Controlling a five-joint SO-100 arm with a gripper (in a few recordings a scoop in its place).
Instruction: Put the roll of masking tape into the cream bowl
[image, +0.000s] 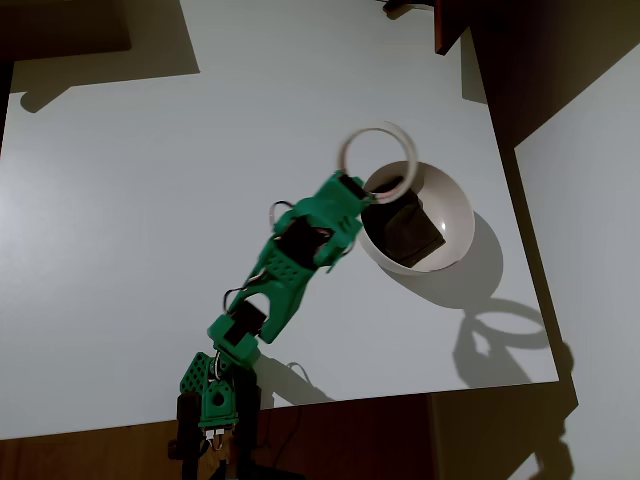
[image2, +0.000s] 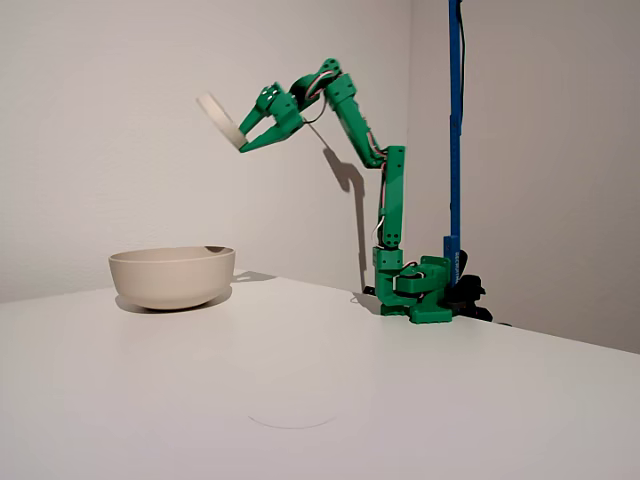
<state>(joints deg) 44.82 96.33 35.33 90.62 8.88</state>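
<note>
One green gripper pinching roll of masking tape by its rim, raised high above cream bowl on table, likely for release inside.

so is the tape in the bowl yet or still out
Out. The tape is held in the gripper, tilted, high above the bowl in the fixed view; overhead it overlaps the bowl's upper-left rim.

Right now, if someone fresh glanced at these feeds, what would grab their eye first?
The green arm, reared high over the white table, its jaws pinching the roll of masking tape by the rim, well above the surface. Next, the cream bowl below it, a dark brown squarish thing inside in the overhead view.
</note>
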